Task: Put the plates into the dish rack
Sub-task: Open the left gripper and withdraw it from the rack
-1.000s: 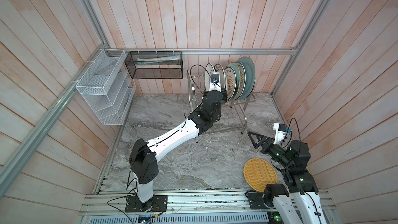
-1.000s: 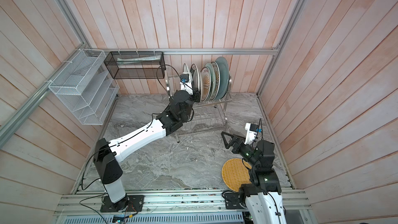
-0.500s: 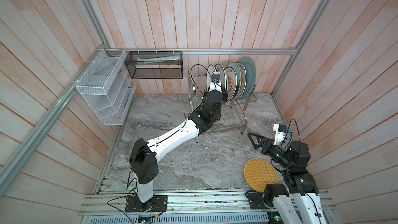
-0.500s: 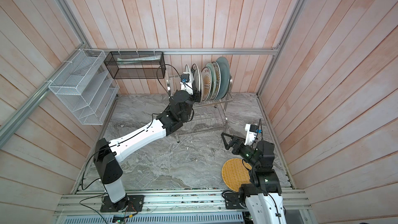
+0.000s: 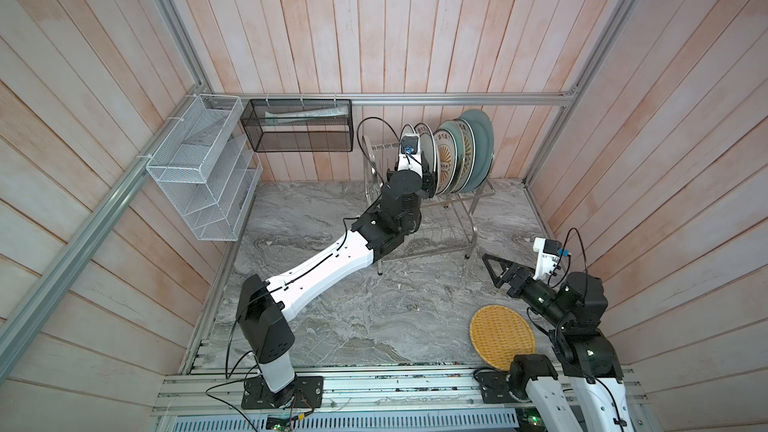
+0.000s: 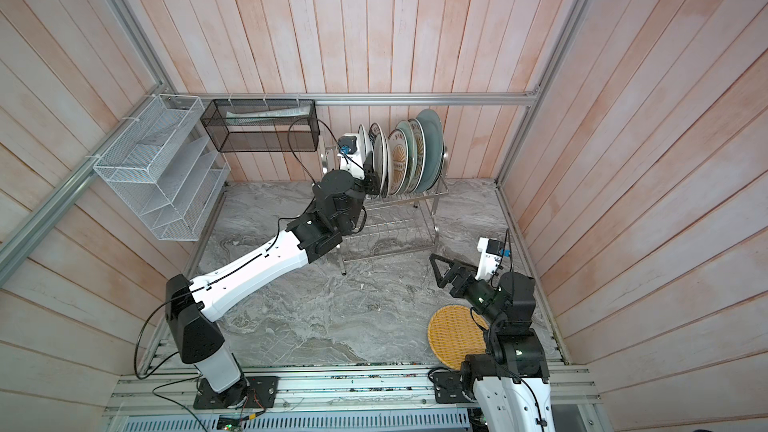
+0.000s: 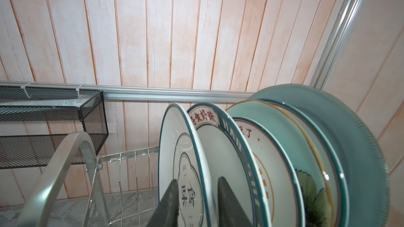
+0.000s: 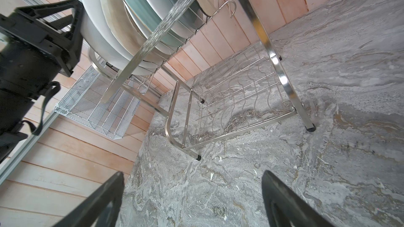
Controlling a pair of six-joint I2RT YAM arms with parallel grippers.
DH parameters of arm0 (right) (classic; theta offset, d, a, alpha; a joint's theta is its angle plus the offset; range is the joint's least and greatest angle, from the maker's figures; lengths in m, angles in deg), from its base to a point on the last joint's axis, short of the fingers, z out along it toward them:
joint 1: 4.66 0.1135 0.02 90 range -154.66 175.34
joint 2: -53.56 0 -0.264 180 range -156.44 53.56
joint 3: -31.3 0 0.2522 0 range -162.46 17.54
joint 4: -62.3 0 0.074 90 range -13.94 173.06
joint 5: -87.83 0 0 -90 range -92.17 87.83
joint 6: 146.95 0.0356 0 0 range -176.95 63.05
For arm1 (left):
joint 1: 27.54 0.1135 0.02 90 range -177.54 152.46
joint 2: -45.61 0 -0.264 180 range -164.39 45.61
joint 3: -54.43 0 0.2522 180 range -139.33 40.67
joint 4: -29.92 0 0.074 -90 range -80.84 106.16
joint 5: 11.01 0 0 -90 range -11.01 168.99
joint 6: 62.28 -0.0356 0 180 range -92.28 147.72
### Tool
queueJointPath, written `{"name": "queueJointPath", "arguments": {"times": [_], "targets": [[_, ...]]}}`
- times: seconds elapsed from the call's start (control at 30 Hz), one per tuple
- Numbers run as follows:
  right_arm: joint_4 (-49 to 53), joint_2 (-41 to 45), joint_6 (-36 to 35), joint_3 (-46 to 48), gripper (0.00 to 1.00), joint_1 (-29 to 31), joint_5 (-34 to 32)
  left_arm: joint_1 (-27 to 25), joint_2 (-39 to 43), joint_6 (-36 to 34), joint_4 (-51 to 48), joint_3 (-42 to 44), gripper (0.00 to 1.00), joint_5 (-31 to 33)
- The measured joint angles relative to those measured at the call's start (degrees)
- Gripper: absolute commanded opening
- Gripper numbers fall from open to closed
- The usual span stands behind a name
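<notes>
The left hand straddles the rim of the end white lettered plate, its jaws slightly apart and a sliver of gap showing. That plate stands upright in the top tier of the dish rack, with free prongs on its open side. The right hand hangs wide apart and empty over the bench, near the yellow woven plate, which lies flat by the front edge.
</notes>
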Motion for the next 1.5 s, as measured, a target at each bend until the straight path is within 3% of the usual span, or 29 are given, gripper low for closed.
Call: {"name": "queueJointPath", "arguments": {"times": [0.53,1.03,1.27,1.5], "targets": [[3.6,-0.8,-0.7,-1.6,0.98,0.0,-2.5,0.2,6.3,6.0,-3.5,0.3,0.48,-8.3],[9.3,-1.0,-3.7,-1.2,0.98,0.0,-7.8,4.8,24.2,11.3,-5.8,12.3,0.55,-21.5],[14.5,-4.3,-2.4,-0.4,0.98,0.0,-15.5,5.4,36.0,11.4,-9.3,24.1,0.75,-30.3],[20.2,-7.7,7.2,2.0,0.98,0.0,-26.1,6.2,47.5,11.2,-13.4,36.2,0.89,-36.9]]}}
